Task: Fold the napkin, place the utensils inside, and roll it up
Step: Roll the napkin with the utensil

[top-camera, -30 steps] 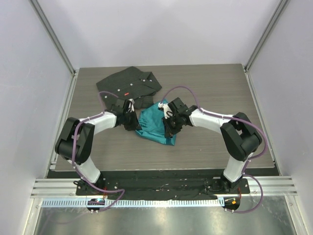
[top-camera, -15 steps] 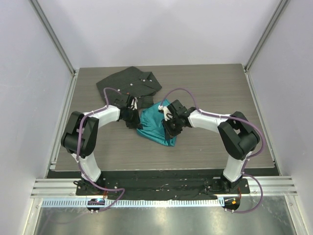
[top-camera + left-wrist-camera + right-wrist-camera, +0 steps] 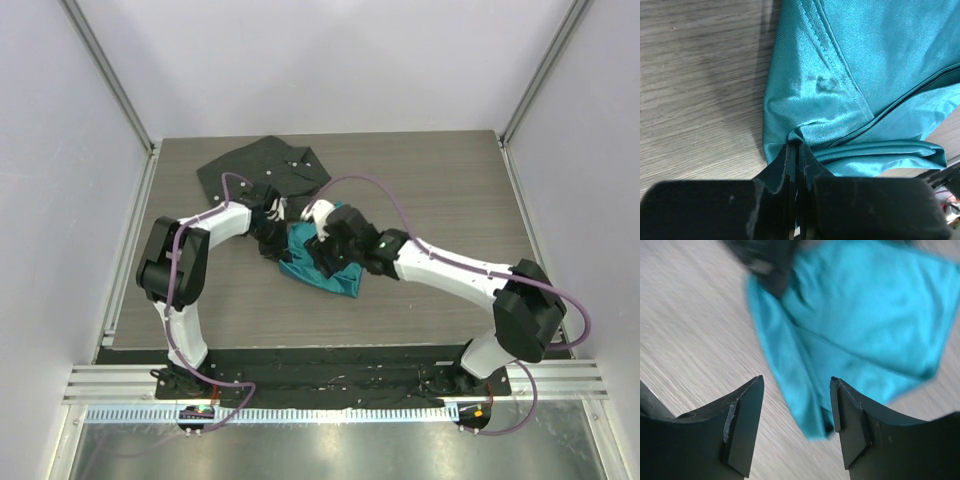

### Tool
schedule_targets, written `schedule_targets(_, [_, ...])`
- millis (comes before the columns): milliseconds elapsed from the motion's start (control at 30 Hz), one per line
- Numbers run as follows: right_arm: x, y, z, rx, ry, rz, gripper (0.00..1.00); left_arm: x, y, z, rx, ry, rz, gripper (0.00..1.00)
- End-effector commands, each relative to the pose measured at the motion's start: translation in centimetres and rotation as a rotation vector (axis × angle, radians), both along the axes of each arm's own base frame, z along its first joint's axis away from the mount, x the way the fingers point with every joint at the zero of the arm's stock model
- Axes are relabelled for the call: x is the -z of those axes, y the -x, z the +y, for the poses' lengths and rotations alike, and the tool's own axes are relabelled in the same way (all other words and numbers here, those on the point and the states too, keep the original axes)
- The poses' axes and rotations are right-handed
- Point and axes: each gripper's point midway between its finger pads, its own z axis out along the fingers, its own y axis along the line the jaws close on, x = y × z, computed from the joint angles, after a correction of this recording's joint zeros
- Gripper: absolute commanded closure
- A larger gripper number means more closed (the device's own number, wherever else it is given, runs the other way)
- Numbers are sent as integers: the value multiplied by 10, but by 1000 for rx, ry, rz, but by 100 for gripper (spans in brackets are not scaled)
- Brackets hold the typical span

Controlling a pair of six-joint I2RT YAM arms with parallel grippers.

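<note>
Since a second ago the right arm has stretched out leftward, its elbow now higher and nearer the desk's near edge; the right tool (image 3: pixel 328 258) has come in over the middle of the napkin (image 3: pixel 312 272) and its jaws have spread apart, where before they were pinched together; the left arm has drawn its elbow inward and farther, while the left tool (image 3: pixel 272 238) stays at the napkin's left edge.

From the right wrist, the right tool (image 3: pixel 796 390) is released, both fingers wide apart with nothing between them, hanging above the napkin (image 3: pixel 865 305); this view is smeared by motion, and a dark blurred shape sits at the cloth's far left corner.

From the left wrist, the left tool (image 3: pixel 795 157) is clenched on the napkin (image 3: pixel 840 75), its two fingers pressed together with a bunched fold of teal cloth caught between them; hems and layered folds run away from the pinch toward the right.

The napkin lies crumpled and partly folded on the grey wood-grain desk (image 3: pixel 450 190), around the middle and a little to the left, between the two tools; its near corner points toward the near right; a black shirt (image 3: pixel 262 168) lies beyond it toward the far left, well clear of the right tool and near the left one.
</note>
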Motion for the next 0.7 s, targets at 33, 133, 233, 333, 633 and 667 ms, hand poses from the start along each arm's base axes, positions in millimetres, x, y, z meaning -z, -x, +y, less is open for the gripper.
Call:
schedule_targets(33, [-5, -9, 41, -63, -7, -248, 37, 16, 14, 10, 43, -59, 84, 100])
schedule_targets(133, [11, -7, 60, -113, 19, -249, 39, 17, 16, 8, 56, -47, 108, 100])
schedule_targets(233, [26, -2, 74, -154, 41, -254, 39, 19, 17, 7, 65, -46, 122, 100])
schedule_targets(333, [39, 4, 78, -188, 77, -261, 40, 20, 17, 7, 72, -45, 135, 100])
schedule_targets(633, [64, -3, 77, -182, 138, -275, 42, 21, 18, 5, 87, -38, 148, 100])
schedule_targets(667, [71, -3, 76, -191, 154, -268, 45, 22, 18, 4, 89, -36, 151, 100])
